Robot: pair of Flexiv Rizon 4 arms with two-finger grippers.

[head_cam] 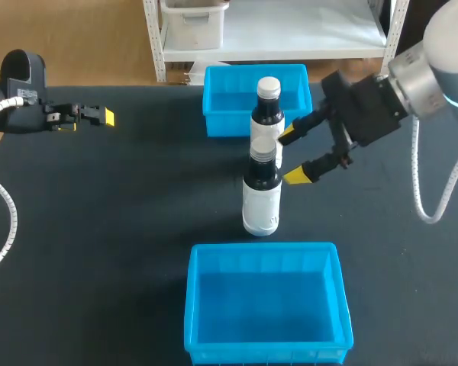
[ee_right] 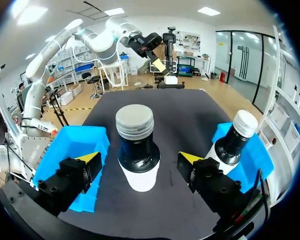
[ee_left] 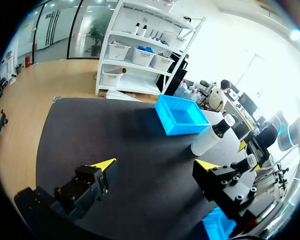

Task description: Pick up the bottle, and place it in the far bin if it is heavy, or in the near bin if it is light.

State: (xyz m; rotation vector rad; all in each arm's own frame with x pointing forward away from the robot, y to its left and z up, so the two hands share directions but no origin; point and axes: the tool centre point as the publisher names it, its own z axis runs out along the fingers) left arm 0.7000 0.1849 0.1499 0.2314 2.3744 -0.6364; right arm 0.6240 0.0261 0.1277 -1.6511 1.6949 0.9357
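Note:
Two dark bottles with white lower bodies stand upright mid-table. The grey-capped bottle [head_cam: 262,191] [ee_right: 136,147] is nearer; the white-capped bottle [head_cam: 267,110] [ee_right: 235,140] [ee_left: 212,136] stands behind it, just in front of the far bin [head_cam: 227,103]. My right gripper [head_cam: 291,156] [ee_right: 140,158] is open at neck height just right of the grey-capped bottle. That bottle stands ahead of the gap between the yellow tips, untouched. My left gripper [head_cam: 99,116] [ee_left: 156,164] hangs open and empty over the far left of the table.
The blue far bin [ee_left: 182,115] [ee_right: 262,150] sits at the back edge, and the blue near bin [head_cam: 263,305] [ee_right: 72,150] at the front edge; both look empty. A black mat [head_cam: 137,213] covers the table.

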